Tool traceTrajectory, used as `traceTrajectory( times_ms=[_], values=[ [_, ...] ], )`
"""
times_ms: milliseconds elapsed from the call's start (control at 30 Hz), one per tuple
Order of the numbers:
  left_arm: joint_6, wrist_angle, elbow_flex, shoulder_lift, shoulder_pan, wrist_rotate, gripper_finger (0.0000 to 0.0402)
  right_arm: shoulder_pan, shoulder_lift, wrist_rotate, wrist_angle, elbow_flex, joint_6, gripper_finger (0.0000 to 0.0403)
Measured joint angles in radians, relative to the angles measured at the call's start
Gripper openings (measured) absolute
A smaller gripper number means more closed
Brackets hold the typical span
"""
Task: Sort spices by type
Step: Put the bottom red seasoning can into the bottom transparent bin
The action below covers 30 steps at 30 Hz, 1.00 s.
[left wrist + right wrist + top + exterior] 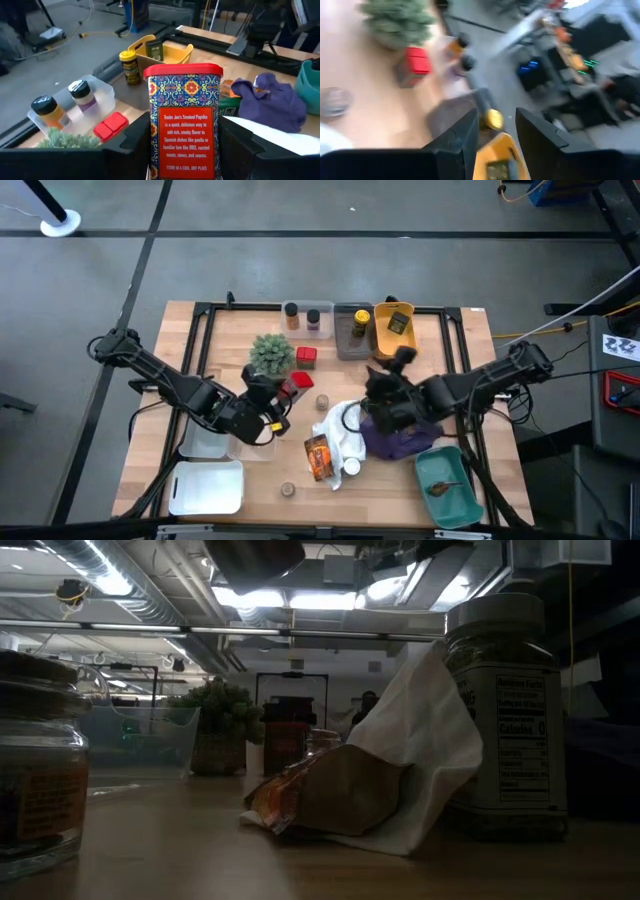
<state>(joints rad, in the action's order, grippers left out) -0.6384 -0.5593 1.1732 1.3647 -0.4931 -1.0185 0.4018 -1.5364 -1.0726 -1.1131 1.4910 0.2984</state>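
The red tin [183, 122] stood upright, long axis vertical, label facing the wrist camera, clamped in the left gripper [283, 402] at centre frame; the right gripper [496, 131] hovered parted, centre-right.

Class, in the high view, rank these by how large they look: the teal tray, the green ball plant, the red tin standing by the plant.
1. Teal tray
2. Green ball plant
3. Red tin

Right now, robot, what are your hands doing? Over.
Left gripper shut on red paprika tin. Right gripper open, empty, above the table. Green plant close beside the left gripper.
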Motion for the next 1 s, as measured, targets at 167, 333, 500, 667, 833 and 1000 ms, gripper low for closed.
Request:
traceTrajectory(
  times_ms=[167, 333, 500, 667, 833, 1000],
  values=[
    [0.046, 0.032, 0.0, 0.0, 0.0, 0.0, 0.0163, -0.087, 0.0, 0.376, 0.276, 0.0, -0.323, 0.0131],
    [0.05, 0.028, 0.0, 0.0, -0.011, 0.0, 0.0164, -0.186, 0.0, 0.621, 0.474, -0.019, -0.44, 0.0131],
    [0.066, 0.045, 0.0, 0.0, -0.037, -0.026, 0.0164, -0.273, -0.002, 0.688, 0.698, -0.132, -0.458, 0.0131],
    [0.065, 0.051, 0.0, 0.0, -0.05, -0.042, 0.0164, -0.314, -0.002, 0.779, 0.95, -0.238, -0.457, 0.0131],
    [0.07, 0.076, 0.0, 0.0, -0.048, -0.043, 0.0164, -0.311, -0.001, 0.855, 1.104, -0.277, -0.458, 0.0131],
    [0.089, 0.101, 0.0, 0.0, -0.049, -0.049, 0.0164, -0.311, -0.001, 0.941, 1.145, -0.28, -0.456, 0.0131]
  ],
)
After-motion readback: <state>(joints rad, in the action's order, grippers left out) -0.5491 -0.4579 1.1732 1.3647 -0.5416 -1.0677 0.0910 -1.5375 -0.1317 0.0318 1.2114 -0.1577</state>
